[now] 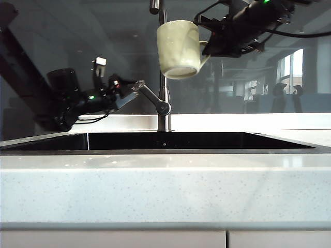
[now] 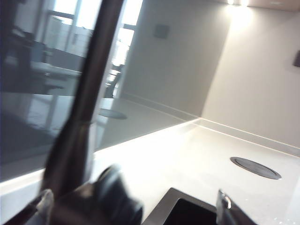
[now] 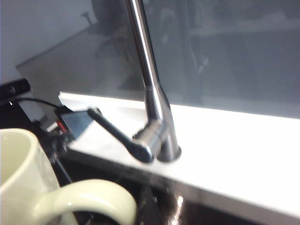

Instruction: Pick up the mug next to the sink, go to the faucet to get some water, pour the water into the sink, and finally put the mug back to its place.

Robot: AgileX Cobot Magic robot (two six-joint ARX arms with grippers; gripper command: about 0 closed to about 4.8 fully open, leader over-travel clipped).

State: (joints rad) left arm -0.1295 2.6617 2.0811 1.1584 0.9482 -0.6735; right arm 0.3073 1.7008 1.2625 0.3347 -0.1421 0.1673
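Note:
The pale cream-green mug (image 1: 178, 49) hangs high in the air beside the faucet (image 1: 164, 77) tube, roughly upright and tilted a little. My right gripper (image 1: 208, 48) is shut on its loop handle (image 3: 89, 197); its fingers are hidden in the right wrist view. My left gripper (image 1: 137, 86) is open at the tip of the faucet's angled lever (image 1: 152, 99). In the left wrist view its fingertips (image 2: 44, 206) stand wide apart on either side of the blurred dark lever (image 2: 112, 197). The dark sink (image 1: 165, 140) lies below both.
A speckled white countertop (image 1: 165, 186) frames the sink, with cabinet fronts under it. A dark glossy backsplash (image 1: 77, 46) rises behind the faucet. A round metal disc (image 2: 255, 168) is set into the counter beyond the sink corner.

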